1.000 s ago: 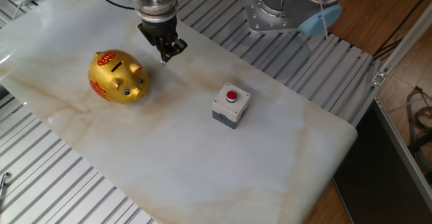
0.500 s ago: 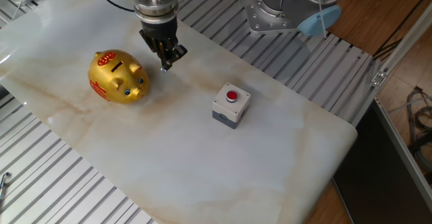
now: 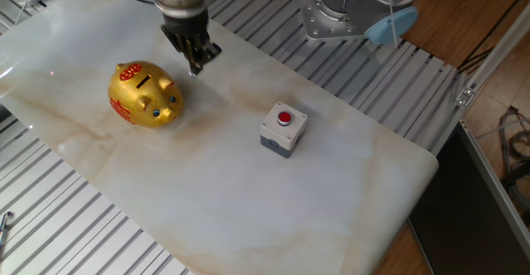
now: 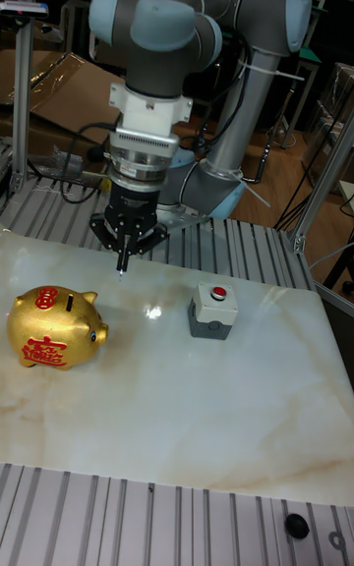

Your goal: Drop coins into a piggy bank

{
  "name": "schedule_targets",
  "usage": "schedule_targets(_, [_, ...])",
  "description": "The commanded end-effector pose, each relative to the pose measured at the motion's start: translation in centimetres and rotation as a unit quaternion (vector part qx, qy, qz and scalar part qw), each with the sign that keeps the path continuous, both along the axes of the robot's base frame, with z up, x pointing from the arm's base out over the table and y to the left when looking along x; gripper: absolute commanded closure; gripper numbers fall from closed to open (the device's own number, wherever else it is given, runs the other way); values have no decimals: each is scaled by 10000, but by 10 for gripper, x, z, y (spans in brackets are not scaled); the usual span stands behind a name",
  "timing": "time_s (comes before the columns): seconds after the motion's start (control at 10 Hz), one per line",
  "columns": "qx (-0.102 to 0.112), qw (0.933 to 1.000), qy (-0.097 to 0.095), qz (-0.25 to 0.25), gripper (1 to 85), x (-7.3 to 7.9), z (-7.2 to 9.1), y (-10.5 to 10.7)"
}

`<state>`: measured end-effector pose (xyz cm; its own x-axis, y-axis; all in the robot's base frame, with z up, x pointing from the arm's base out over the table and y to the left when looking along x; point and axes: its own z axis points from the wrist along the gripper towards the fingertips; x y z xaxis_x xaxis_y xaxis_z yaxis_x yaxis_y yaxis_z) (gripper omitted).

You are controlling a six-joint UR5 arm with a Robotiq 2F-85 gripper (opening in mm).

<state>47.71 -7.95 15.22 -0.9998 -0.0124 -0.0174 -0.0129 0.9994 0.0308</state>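
Observation:
The gold piggy bank (image 3: 144, 94) (image 4: 55, 326) with red markings stands on the marble top, its dark slot facing up. My gripper (image 3: 195, 68) (image 4: 121, 269) hangs well above the marble behind the pig, on its snout side and apart from it. The fingers point down and meet at a thin point, so it is shut. Whether anything is pinched at the tip is too small to tell. A tiny dark round disc with a paler centre, which looks like a coin (image 4: 294, 525), lies on the metal slats at the front right in the tall view.
A small grey box with a red button (image 3: 283, 128) (image 4: 213, 311) stands to the right of the pig. The marble slab (image 3: 248, 200) rests on ribbed aluminium slats (image 4: 147, 517). The arm's base (image 3: 348, 10) sits at the back.
The gripper rose slightly and moved back and to the left, closer to the pig's side of the table. The pig and the button box stayed put.

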Motion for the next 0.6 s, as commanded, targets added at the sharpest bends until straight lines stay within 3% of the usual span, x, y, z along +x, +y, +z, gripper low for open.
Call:
schedule_targets(0.0, [-52, 9999, 48, 87, 847, 12, 26, -24])
schedule_targets(0.1, [-152, 9998, 17, 140, 847, 17, 25, -33])
schedule_targets(0.5, [-230, 9994, 26, 239, 847, 38, 23, -54])
